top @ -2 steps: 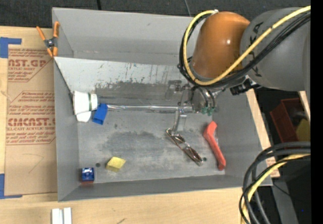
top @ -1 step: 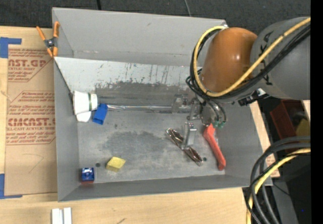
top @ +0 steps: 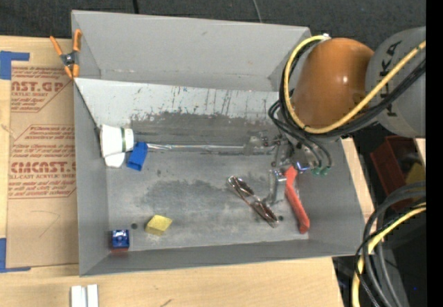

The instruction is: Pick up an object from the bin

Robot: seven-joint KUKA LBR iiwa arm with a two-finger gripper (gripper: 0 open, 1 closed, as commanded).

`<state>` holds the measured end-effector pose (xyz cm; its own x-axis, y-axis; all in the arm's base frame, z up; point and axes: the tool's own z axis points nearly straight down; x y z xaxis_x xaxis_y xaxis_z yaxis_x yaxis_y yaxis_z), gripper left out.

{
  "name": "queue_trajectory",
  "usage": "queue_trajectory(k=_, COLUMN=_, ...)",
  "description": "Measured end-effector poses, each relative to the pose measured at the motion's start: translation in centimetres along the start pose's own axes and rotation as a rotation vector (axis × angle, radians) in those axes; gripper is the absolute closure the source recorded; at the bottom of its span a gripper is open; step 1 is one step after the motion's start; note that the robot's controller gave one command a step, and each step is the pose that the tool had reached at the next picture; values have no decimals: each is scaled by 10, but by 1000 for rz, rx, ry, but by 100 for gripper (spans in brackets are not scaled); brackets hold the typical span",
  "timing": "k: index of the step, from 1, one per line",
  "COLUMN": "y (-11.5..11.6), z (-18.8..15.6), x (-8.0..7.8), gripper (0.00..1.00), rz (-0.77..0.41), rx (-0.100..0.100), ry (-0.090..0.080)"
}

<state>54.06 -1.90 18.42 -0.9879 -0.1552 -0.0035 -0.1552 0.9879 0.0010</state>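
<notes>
Gripper (top: 278, 188) is down low in the grey metal bin (top: 208, 50); spread or pressed together, can't tell. Right at its tip lies a pair of brown-framed spectacles (top: 250, 198), and just beside it on the arm's side a red-handled tool (top: 299, 207). Well away across the floor are a yellow foam block (top: 158, 224), a blue plastic block (top: 137, 155) and a white bottle (top: 113, 144).

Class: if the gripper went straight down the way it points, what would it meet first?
Probably the brown glasses lying on the bin floor right by the gripper, with the red-handled tool just beside. Depth is unclear, so it might touch bare floor between them.
</notes>
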Motion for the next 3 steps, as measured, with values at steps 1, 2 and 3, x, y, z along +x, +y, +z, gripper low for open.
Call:
queue_trajectory(k=1, y=-20, z=44, x=12, gripper=0, rz=210, rx=1, ry=-2)
queue_trajectory(k=2, y=-30, z=77, x=16, gripper=0, rz=189, rx=0, ry=8)
queue_trajectory(k=3, y=-33, z=83, x=15, gripper=0, rz=143, rx=1, ry=3)
